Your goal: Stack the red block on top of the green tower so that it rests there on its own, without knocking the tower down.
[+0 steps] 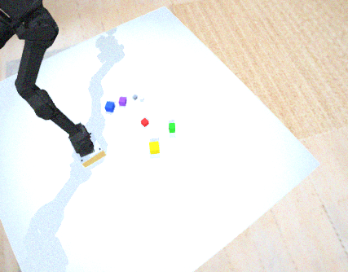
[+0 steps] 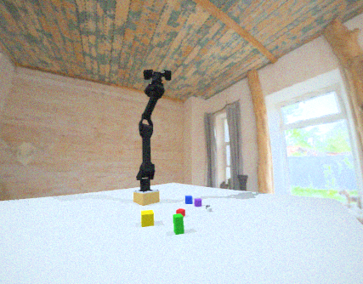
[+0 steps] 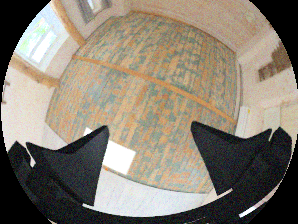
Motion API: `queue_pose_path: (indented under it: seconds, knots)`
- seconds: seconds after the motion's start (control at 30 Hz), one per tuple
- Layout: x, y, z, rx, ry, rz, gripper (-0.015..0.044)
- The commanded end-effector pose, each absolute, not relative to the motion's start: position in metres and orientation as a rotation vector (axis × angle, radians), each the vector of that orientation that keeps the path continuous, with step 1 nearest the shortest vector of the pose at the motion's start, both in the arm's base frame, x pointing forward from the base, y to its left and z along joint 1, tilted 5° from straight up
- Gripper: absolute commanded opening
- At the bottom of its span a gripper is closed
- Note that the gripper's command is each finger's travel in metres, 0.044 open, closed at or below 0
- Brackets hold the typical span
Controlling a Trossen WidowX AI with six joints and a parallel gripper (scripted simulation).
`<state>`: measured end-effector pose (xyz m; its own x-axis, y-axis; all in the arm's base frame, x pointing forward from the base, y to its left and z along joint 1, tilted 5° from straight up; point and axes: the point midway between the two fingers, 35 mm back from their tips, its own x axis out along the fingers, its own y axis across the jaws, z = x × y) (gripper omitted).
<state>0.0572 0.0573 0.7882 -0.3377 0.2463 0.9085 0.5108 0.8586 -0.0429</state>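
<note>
Your arm stands straight up, so the gripper is high in the air, far above the blocks. Its fingers are wide apart and hold nothing; the wrist view sees only ceiling between them. The red block sits on the table, near the green tower but not touching. I think you must reach down for red first.

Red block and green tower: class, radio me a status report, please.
Gripper open, empty, raised toward ceiling. Red block on table, untouched, beside green tower, which stands upright. Yellow block close by.
</note>
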Motion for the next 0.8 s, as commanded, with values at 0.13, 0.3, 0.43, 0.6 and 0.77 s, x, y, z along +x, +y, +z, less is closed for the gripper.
queue_pose_path:
  seconds: [0.13, 0.3, 0.43, 0.6, 0.77]
  knots:
    - [0.095, 0.062, 0.788, -0.566, -1.815, -0.230, 0.0440]
    - [0.182, 0.070, 0.773, -0.564, -1.535, -0.088, 0.0440]
    - [0.246, 0.068, 0.749, -0.490, -1.327, 0.000, 0.0440]
    - [0.321, 0.075, 0.707, -0.472, -1.068, 0.075, 0.0440]
    - [0.382, 0.078, 0.653, -0.467, -0.823, 0.122, 0.0440]
